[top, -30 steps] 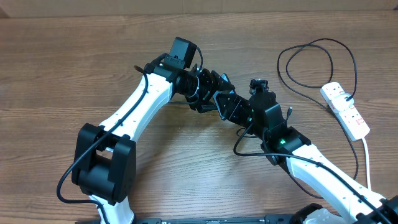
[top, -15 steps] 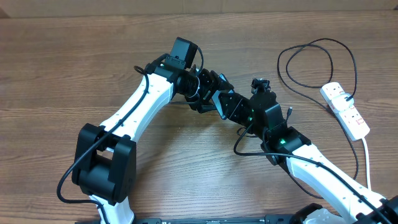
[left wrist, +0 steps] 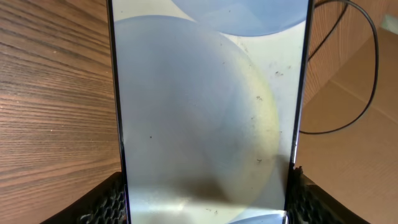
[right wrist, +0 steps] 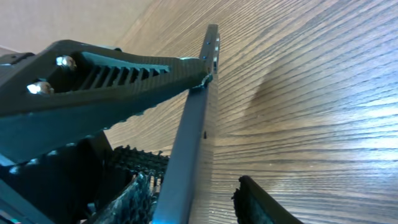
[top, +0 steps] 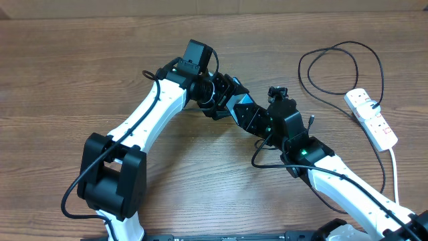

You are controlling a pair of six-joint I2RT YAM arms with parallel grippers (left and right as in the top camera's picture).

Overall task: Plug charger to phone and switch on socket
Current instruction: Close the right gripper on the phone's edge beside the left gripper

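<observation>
My left gripper (top: 224,96) is shut on the phone (top: 242,106) and holds it tilted above the table's middle. In the left wrist view the light screen (left wrist: 205,106) fills the middle of the frame, with both fingers (left wrist: 205,202) against its black edges. My right gripper (top: 257,120) is open and straddles the phone's thin edge (right wrist: 194,127). In the right wrist view (right wrist: 196,199) one finger is close to the phone and the other stands apart. The charger (top: 338,60) lies in black loops at the far right and also shows in the left wrist view (left wrist: 368,74). The socket (top: 372,118) lies at the right edge.
The socket's thick white cord (top: 394,175) runs toward the front right. A tan board (left wrist: 357,155) stands beyond the table's far edge. Both arms cross the middle of the wooden table (top: 80,73).
The left gripper and phone have hardly moved, and the right gripper has hardly moved either. The cable and socket have not moved.
</observation>
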